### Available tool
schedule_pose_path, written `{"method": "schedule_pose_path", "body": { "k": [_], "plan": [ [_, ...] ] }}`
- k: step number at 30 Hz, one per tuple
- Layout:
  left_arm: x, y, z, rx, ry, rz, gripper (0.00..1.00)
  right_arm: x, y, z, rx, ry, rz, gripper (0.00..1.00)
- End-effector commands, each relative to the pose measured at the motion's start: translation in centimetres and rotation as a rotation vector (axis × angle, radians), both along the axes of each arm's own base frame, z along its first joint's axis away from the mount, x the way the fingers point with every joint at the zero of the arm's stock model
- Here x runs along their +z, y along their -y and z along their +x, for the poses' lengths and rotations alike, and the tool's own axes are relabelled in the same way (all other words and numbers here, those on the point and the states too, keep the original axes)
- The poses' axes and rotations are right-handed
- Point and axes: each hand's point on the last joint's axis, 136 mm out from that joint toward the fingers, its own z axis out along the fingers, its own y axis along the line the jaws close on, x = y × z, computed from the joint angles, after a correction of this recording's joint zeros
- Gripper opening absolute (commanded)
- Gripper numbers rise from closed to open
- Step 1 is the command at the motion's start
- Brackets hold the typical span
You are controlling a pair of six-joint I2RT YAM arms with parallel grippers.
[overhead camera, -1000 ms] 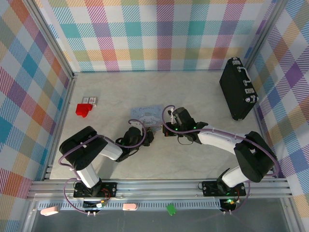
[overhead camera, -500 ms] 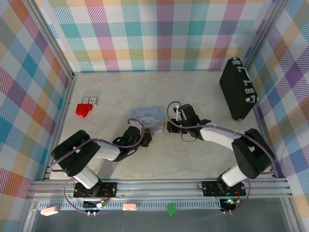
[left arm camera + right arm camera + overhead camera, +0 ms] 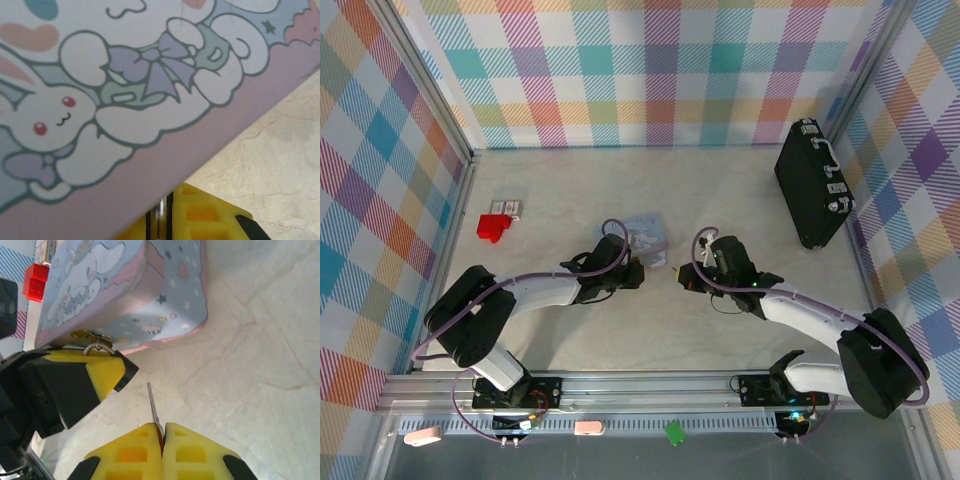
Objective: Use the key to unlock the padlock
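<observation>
My left fingers (image 3: pixel 629 272) meet the tin's (image 3: pixel 648 236) near edge from above. Left wrist: they're closed beneath it. Right wrist: they pinch the padlock (image 3: pixel 95 349) against the tin. My right fingers (image 3: pixel 130 450) clamp the key (image 3: pixel 152 402), short of it. Misaligned, it could skate off.

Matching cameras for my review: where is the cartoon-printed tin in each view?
Top external: light blue tin mid-table, just beyond the left gripper.
Left wrist: its printed lid across the upper left.
Right wrist: upper left, starred side wall facing the camera.
Shared landmark: left gripper's yellow fingers at the tin's pink edge.
</observation>
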Motion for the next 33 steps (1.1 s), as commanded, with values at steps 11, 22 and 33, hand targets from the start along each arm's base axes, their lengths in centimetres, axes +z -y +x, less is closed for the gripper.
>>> {"method": "schedule_pose_path", "body": {
  "k": [11,22,33],
  "plan": [
    [-0.1,3.2,-0.6,-0.004,-0.192,-0.178,0.05,-1.8,-2.5,-0.8,0.015,-0.139,0.192,0.0],
    [-0.5,1.4,-0.7,0.088,-0.116,-0.257,0.2,-3.1,-2.7,-0.6,0.001,-0.181,0.199,0.0],
    [-1.6,-1.2,-0.7,0.187,-0.003,-0.283,0.3,-3.1,-2.9,-0.5,0.001,-0.178,0.204,0.0]
  ]
}}
